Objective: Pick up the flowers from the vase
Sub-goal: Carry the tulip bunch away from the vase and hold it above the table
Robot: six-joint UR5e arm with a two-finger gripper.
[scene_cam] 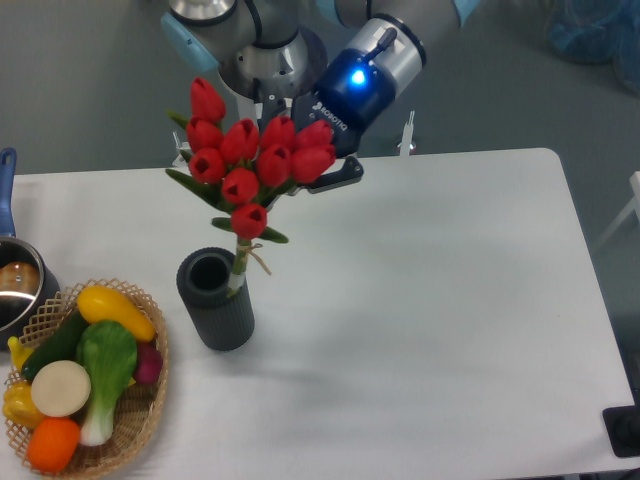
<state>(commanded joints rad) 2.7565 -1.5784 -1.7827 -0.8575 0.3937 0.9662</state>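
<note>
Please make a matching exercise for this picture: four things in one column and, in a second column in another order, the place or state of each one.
Things:
1. flowers
2. vase
3. wicker basket
4. gripper

Places or states:
A. at the left front corner of the table, full of toy vegetables
B. right behind the red buds, blue light on the wrist above it
C. lifted, stem ends at the rim of the vase
D. upright on the table, mouth open

Pairs: 1-C, 2-D, 3-A, 4-B
</note>
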